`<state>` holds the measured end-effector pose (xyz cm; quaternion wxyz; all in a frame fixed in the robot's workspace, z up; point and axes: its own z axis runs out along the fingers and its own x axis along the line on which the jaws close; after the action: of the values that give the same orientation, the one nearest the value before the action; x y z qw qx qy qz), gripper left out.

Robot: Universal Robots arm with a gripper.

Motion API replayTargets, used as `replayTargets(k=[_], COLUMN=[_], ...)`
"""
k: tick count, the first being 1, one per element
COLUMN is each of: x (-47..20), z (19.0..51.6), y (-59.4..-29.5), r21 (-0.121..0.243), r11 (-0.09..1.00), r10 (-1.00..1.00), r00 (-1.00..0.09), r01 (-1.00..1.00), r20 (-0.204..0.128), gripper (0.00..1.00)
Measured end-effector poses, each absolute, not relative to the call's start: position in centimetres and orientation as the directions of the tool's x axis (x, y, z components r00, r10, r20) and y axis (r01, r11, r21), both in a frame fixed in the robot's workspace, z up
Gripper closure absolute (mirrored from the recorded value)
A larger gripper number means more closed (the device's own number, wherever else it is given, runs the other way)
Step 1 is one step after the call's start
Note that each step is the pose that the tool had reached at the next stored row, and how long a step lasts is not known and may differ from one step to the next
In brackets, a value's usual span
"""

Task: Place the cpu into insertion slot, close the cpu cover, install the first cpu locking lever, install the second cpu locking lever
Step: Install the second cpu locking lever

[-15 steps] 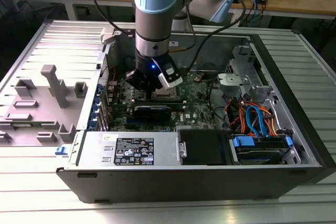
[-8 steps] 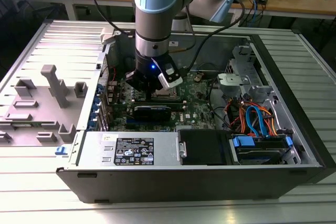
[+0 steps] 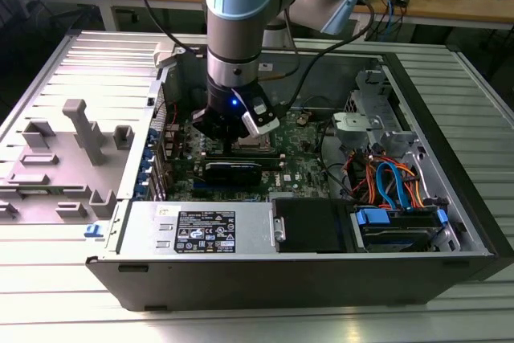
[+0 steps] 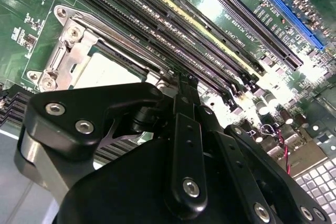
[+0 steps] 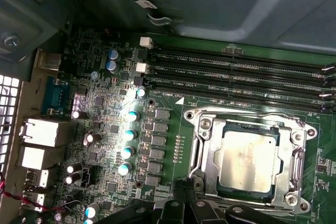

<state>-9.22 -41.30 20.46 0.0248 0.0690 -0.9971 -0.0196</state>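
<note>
1. A robot arm reaches down into an open desktop computer case (image 3: 450, 222), its black gripper (image 3: 241, 130) hanging just above the green motherboard (image 3: 301, 168) in the exterior view.

2. In the first wrist view, the cpu (image 5: 248, 162) sits inside the insertion slot (image 5: 198, 156), its silver-grey top facing up and smudged.

3. The cpu cover (image 5: 297, 157) lies flat around the chip, framing it on all sides; in the second wrist view the same silver frame (image 4: 79, 45) shows beside a pale corner of the chip (image 4: 107, 72).

4. The gripper's black linkage (image 4: 178, 145) crowds the second wrist view, its tip at the socket's edge next to the long black memory slots (image 4: 173, 35). Its fingers are pressed together.

5. In the exterior view, blue and orange cables (image 3: 393, 182) run through the case toward that view's right.
</note>
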Motion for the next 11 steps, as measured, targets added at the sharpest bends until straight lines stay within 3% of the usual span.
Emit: replayTargets(k=[11], x=[-9.2], z=[21.9], y=[-41.3], r21=[0.042], r11=[0.990], r10=[-0.139], r00=[-0.989], r01=[-0.137], r20=[0.048], gripper=[0.89])
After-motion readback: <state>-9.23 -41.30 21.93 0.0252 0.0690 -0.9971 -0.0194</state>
